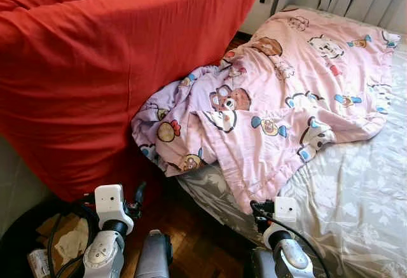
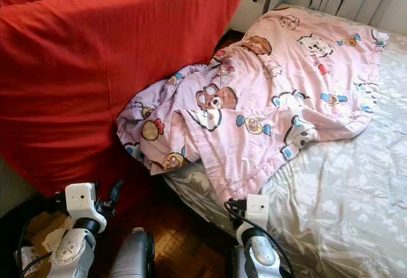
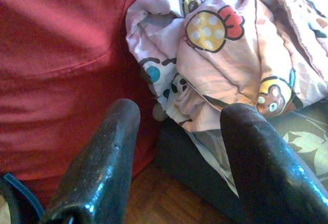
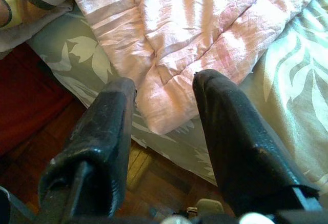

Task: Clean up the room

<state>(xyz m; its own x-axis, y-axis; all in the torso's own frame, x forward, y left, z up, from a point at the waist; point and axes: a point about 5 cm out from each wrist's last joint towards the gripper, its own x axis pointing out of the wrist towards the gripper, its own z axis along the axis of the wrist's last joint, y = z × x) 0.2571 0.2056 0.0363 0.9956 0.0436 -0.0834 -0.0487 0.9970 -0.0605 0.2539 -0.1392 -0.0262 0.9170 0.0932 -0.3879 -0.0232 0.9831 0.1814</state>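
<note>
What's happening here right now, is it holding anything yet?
Nothing is held yet. The robot stands at the corner of the bed, where a crumpled pink cartoon-print blanket lies, one edge hanging off beside a large red cushion. The left gripper is open, pointed at the bunched blanket edge next to the cushion. The right gripper is open too, aimed at the blanket's corner over the bed's edge. Neither touches the fabric.

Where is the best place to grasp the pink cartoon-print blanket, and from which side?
Probably the pink cartoon-print blanket's corner hanging over the grey leaf-patterned bed sheet's near edge. The open right gripper is already above it and could approach from the floor side; the folded hem there gives a thick edge.
</note>
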